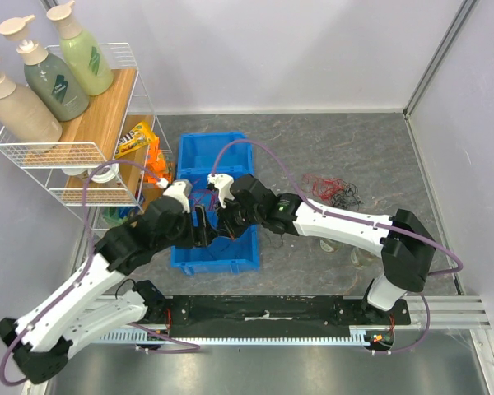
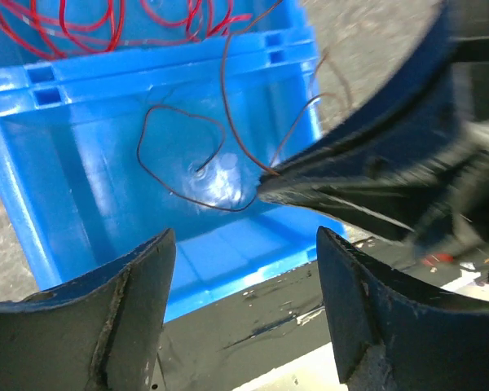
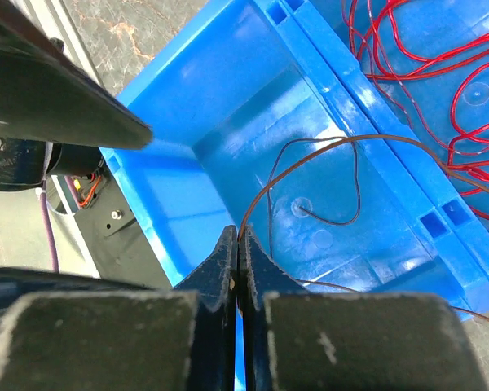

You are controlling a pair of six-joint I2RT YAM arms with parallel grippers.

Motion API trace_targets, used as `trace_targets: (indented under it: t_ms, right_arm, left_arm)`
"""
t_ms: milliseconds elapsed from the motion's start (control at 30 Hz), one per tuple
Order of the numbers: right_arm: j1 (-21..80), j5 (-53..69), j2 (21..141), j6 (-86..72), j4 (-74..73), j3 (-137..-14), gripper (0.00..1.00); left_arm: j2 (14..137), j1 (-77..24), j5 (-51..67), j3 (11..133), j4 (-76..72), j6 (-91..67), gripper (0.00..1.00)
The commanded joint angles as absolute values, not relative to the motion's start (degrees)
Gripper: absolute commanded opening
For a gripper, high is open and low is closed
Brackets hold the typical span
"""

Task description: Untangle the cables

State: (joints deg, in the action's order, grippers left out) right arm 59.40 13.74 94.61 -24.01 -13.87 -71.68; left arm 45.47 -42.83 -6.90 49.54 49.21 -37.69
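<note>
A thin dark cable [image 3: 342,138] runs up from the near compartment of the blue bin [image 1: 216,265], and my right gripper [image 3: 239,236] is shut on it well above the bin floor. More of that cable [image 2: 138,151] lies looped on the bin floor. Several red cables [image 3: 424,49] lie loose in the far compartment. My left gripper [image 2: 244,236] hangs open over the bin's near wall with nothing between its fingers, close beside the right gripper [image 1: 222,218]. A tangle of red and black cables [image 1: 331,189] sits on the table to the right of the bin.
A white wire rack [image 1: 66,152] with three pump bottles [image 1: 53,78] and snack packets stands at the far left, close to the bin. Grey walls close in the back and right. A black mounting rail [image 1: 263,311] runs along the near edge.
</note>
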Motion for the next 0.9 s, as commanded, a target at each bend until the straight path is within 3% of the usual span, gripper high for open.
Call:
trace_targets:
  t_ms: [0,567,667,867]
  right_arm:
    - [59.4,14.6,94.2,-24.2,-11.2,-71.1,0.02]
    - [62.0,13.7,97.6,-25.1,-13.6,-74.5,0.10]
    - [63.2,12.7,98.5,-24.5,-15.9,-78.5,0.07]
    - [68.2,11.3,89.2,-25.4,-15.5,-84.0,0.05]
  left_arm:
    - [38.5,-42.7,-5.6,52.4,44.5,-32.8,0.77]
    - [32.1,-42.7,-3.7,60.6,36.0,-22.5,0.76]
    - [32.0,-42.7,-3.9,62.1,36.4,-21.3,0.76]
    - [31.7,-42.7,-6.1,66.9,37.7,-18.5,0.75]
